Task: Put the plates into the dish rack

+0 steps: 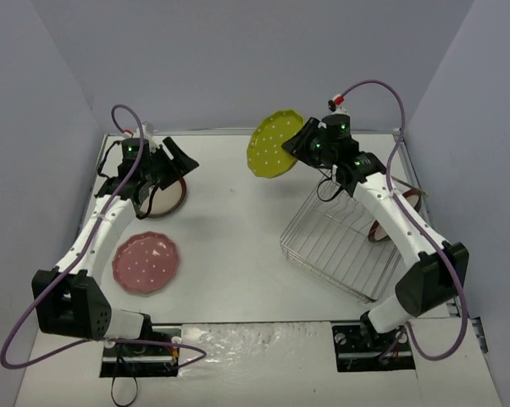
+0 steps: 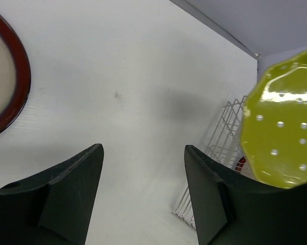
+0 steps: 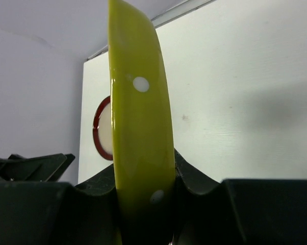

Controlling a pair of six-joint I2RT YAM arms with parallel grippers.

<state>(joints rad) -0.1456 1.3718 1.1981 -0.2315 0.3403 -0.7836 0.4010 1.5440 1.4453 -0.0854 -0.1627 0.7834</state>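
The 2 arms share 1 build: white link shells between black joint housings, with 1 large black block near each base. The left arm (image 1: 94, 229) and right arm (image 1: 399, 216) each trail 1 purple cable (image 1: 379, 82), capped near the wrist by a red-and-white fitting (image 1: 338, 102). A green light (image 1: 130, 148) glows on each wrist. The left gripper (image 2: 143, 148) has 2 matte, wedge-shaped fingers (image 2: 74, 194), possibly dark green in this light.

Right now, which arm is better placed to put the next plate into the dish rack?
Right. The right arm has its jaws shut on the yellow-green plate, held on edge near the far corner of the dish rack. The left arm has open, empty jaws by the red-rimmed plate.
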